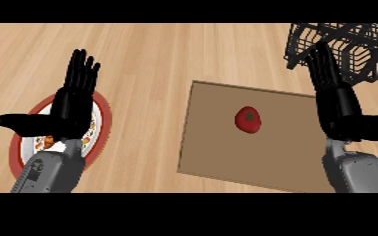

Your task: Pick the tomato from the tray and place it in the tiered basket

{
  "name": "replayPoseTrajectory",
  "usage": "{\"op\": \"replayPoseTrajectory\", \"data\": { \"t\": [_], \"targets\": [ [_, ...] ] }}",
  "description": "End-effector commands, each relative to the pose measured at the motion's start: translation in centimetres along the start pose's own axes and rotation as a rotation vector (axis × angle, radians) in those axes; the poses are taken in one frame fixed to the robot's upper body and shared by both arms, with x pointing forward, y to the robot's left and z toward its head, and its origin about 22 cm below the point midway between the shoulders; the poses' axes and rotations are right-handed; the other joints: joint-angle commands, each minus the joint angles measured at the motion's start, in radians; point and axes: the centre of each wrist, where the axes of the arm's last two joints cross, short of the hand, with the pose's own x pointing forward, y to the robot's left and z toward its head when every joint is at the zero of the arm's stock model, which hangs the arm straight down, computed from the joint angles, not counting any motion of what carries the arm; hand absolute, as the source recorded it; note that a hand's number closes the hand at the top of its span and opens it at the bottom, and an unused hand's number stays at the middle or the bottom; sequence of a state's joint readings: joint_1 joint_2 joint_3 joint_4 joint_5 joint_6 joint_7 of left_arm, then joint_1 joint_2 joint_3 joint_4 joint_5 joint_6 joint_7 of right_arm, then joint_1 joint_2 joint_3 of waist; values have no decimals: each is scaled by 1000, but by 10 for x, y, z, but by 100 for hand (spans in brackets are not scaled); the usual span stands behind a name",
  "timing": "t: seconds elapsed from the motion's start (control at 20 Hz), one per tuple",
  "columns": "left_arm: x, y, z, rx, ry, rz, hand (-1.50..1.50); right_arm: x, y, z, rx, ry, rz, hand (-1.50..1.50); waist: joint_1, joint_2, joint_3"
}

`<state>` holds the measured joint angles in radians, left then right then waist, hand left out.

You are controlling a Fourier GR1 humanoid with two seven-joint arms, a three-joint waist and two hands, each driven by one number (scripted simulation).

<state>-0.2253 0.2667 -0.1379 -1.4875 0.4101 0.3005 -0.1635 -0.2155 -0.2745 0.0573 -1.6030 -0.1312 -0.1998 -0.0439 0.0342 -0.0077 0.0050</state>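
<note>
Lying near the middle of the tray (221, 145), the tomato (248, 119) sits left of the right hand (336, 102), the nearer one, its stem end facing up. That hand is flat-fingered, holding nothing, just below the basket (336, 42). The left hand (74, 97) rests open over a plate (103, 125).
</note>
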Motion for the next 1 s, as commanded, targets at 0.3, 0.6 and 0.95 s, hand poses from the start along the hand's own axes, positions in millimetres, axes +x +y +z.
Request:
{"op": "replayPoseTrajectory", "data": {
  "t": [0.3, 0.6, 0.95],
  "targets": [
    [-14, 11, 15, 15, 81, -213, 0, 28, -27, -7, -492, -309, -603, 150, -129, -42, 58],
    [-19, -24, 31, -65, 106, -292, 0, -50, -36, 36, -65, -50, -762, -150, -37, 7, 0],
    [-21, -29, 34, -51, 110, -313, 0, -10, -109, 82, 152, -52, -366, -150, -54, 4, -6]
  ]
}}
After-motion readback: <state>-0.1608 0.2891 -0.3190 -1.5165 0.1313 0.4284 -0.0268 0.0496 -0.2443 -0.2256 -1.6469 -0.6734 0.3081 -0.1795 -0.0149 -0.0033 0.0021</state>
